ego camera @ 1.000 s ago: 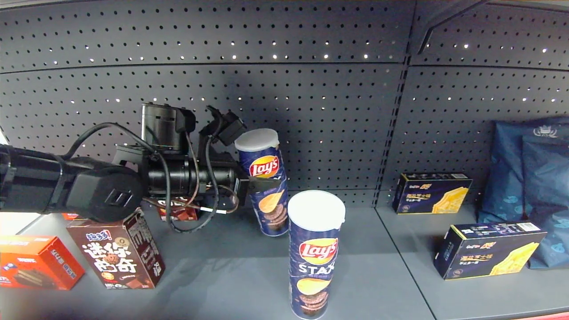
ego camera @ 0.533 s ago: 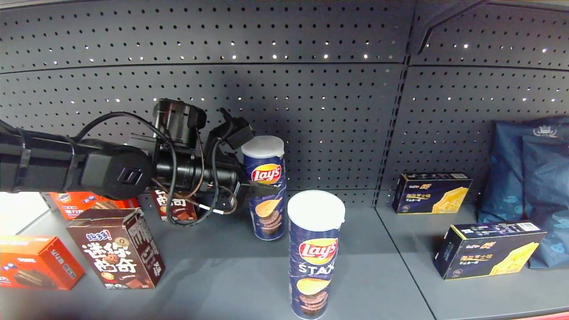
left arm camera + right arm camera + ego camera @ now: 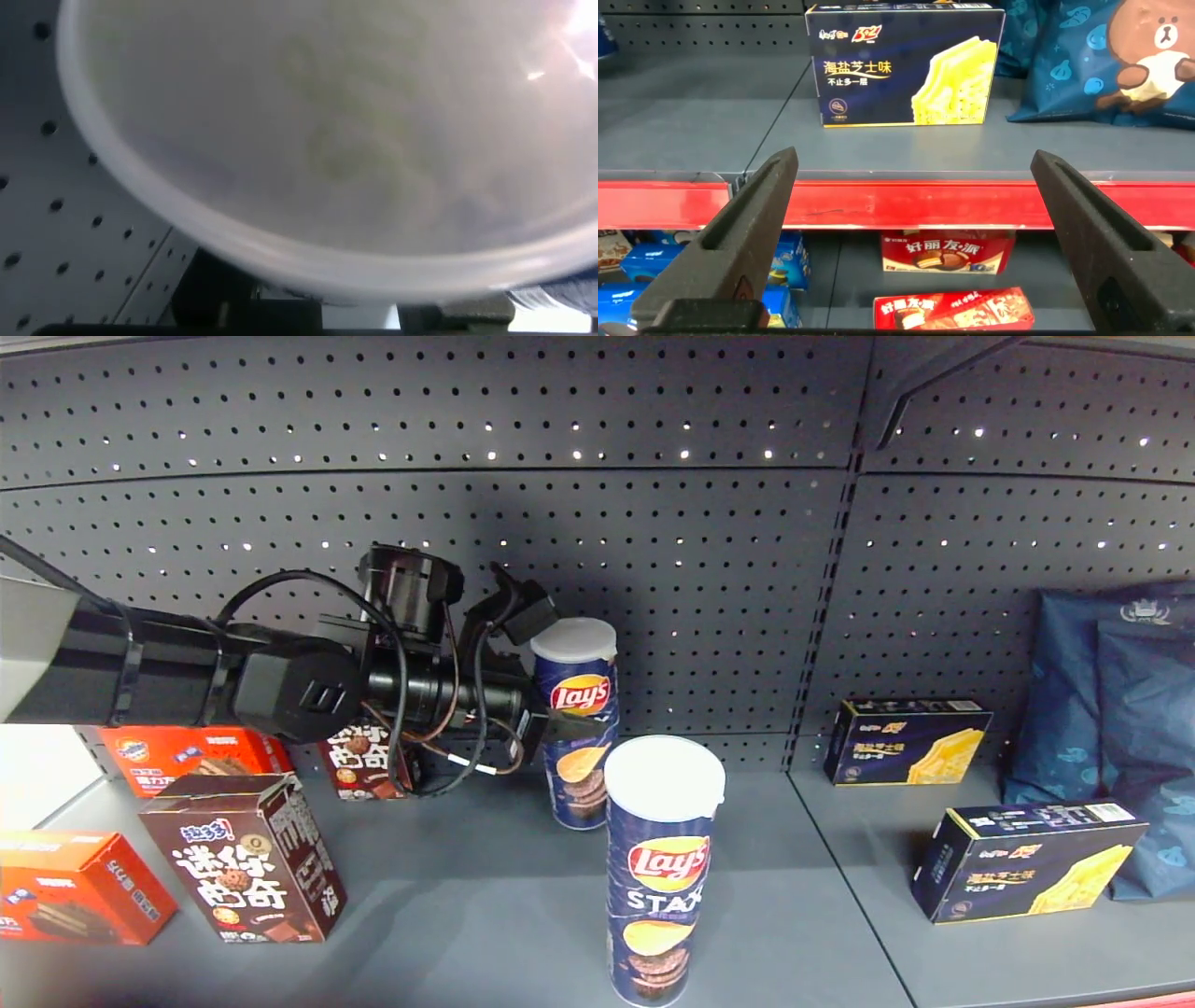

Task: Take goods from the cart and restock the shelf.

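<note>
Shifted rightward since earlier, your left gripper [image 3: 558, 726] clamps the held chips can [image 3: 580, 693] mid-body. You have its long axis vertical, just behind-left of the front chips can [image 3: 664, 868], base apparently near the shelf [image 3: 467, 905].

A grey shelf [image 3: 485, 915] carries an upright chip can [image 3: 663, 868] just nearer the robot than the left claw [image 3: 571, 724], which grips a second can [image 3: 579, 681]. Below and beside the claw's arm sit a brown box [image 3: 245, 859] and orange boxes [image 3: 79, 887]. Well past its tips are two dark boxes [image 3: 1027, 859] and blue bags [image 3: 1111, 709].
</note>
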Controlling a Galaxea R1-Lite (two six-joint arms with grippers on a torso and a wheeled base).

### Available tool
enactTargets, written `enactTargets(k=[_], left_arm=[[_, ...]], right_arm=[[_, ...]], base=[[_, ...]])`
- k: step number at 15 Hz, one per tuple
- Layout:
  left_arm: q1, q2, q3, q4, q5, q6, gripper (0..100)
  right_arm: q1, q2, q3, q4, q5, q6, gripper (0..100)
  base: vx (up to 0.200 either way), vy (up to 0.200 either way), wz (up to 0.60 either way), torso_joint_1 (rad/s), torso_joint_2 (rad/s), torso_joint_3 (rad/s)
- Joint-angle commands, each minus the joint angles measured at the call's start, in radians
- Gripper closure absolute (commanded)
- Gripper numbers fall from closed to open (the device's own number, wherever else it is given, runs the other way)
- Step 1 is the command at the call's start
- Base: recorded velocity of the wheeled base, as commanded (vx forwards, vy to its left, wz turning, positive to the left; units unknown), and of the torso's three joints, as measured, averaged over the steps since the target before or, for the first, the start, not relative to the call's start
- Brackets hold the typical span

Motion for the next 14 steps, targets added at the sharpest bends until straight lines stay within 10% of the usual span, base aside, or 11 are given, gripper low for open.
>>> enactTargets(k=[1, 14], left_arm=[[-0.011, 0.033, -0.027, 0.000, 0.000, -0.002, 100], [-0.013, 0.108, -0.078, -0.002, -0.015, -0.002, 100]], right_arm=[[0.000, 0.001, 0.000, 0.000, 0.000, 0.000, 0], [0.000, 0.001, 0.000, 0.000, 0.000, 0.000, 0]], base=[[0.000, 0.000, 0.00, 0.000, 0.00, 0.000], [0.000, 0.000, 0.00, 0.000, 0.00, 0.000]])
